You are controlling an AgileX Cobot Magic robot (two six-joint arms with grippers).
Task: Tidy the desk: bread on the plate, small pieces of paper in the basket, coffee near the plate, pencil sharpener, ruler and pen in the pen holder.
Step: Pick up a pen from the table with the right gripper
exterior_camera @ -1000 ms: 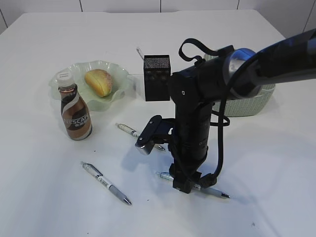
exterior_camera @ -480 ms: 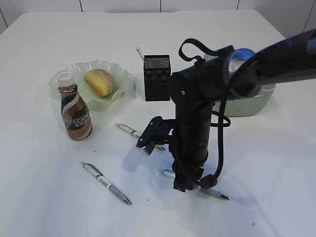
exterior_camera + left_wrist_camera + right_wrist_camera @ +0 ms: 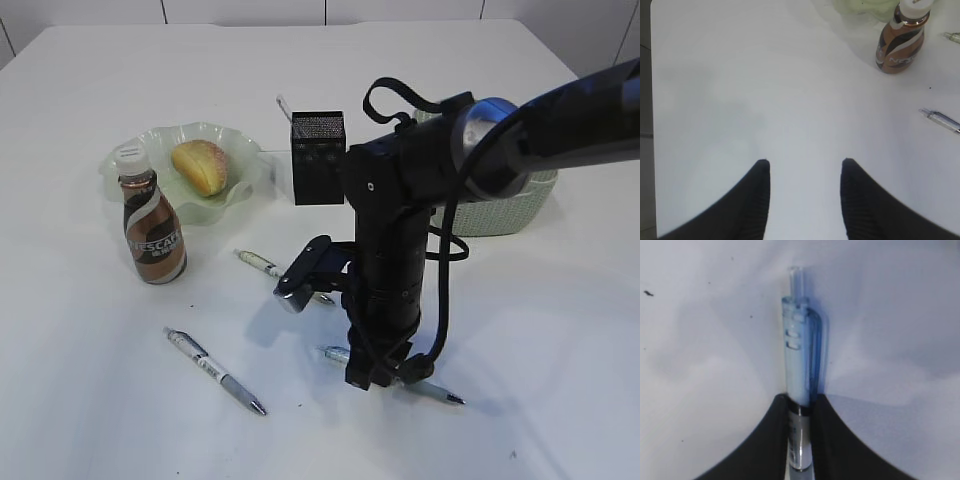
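My right gripper [image 3: 368,378] is shut on a pen [image 3: 425,388] at the table's front middle; the right wrist view shows its blue clip end [image 3: 801,355] between the closed fingers [image 3: 801,405]. Two more pens lie on the table, one at the front left [image 3: 214,370] and one [image 3: 262,264] partly behind the arm. The bread [image 3: 200,166] lies on the green plate [image 3: 130,150]. The coffee bottle [image 3: 152,226] stands beside the plate. The black pen holder [image 3: 317,158] stands behind the arm. My left gripper [image 3: 805,167] is open and empty over bare table.
A pale green basket [image 3: 510,210] stands at the right, mostly hidden by my right arm. The left wrist view shows the coffee bottle [image 3: 902,42] and a pen end [image 3: 940,120] at its right. The table's left edge [image 3: 651,120] is close there.
My right gripper has just closed on the pen, which still lies on the table. The left arm has not moved.
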